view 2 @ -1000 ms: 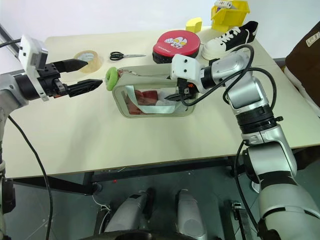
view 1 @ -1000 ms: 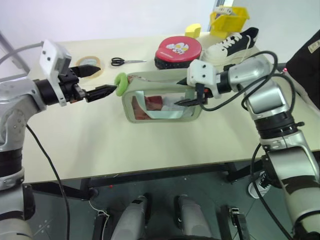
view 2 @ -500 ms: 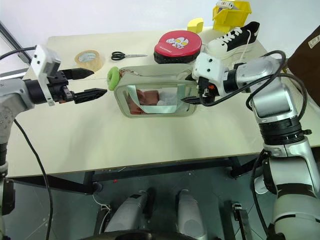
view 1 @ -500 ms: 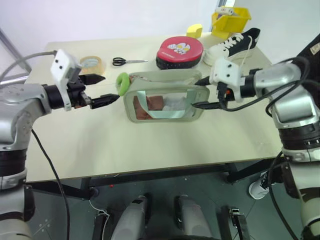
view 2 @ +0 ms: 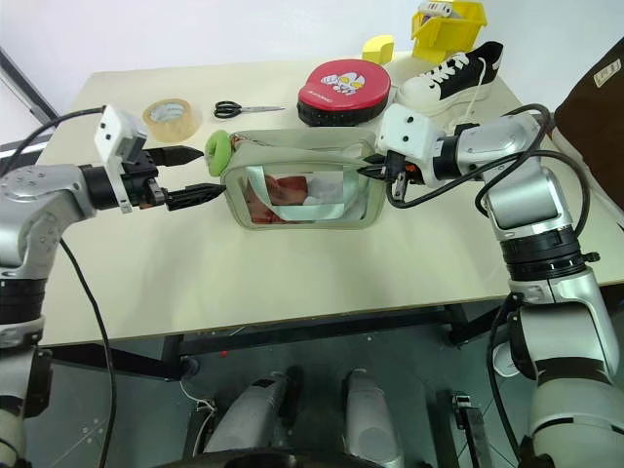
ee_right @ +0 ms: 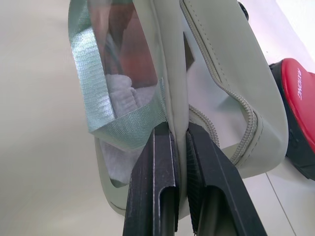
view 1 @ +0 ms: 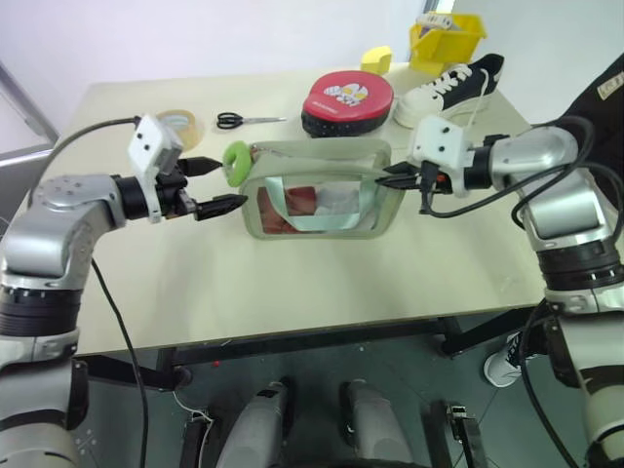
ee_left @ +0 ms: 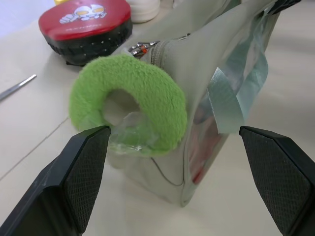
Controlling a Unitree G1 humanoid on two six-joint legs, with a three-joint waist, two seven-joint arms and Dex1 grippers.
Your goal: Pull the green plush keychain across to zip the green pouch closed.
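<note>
Right claw (view 1: 402,175) is clenched on the end wall of the green pouch (view 1: 322,190), its two black fingers (ee_right: 160,172) pinching the pale fabric edge just beside the open zipper (ee_right: 231,98). Left claw (view 1: 222,185) stands released with its fingers spread wide, one on each side of the green plush keychain (view 1: 236,162) and apart from it; in the left wrist view the fuzzy ring (ee_left: 135,98) sits between the two finger pads (ee_left: 83,167), touching neither. That keychain hangs at the pouch's end nearest the left arm, at the zipper pull. The pouch stands upright near the middle of the bench (view 1: 292,283), its clear front panel showing something red and something white inside, with a light green loop handle (view 1: 317,213) across the front. Behind it lie a round red pad (view 1: 348,97) printed with a cartoon face and, on its side in the right wrist view, part of a word too cropped to read (ee_right: 301,78). Farther along are a black-and-white sneaker (view 1: 453,88), a yellow bin (view 1: 447,39), a small yellow block (view 1: 376,58), scissors (view 1: 244,120) and a tape roll (view 1: 177,122).
</note>
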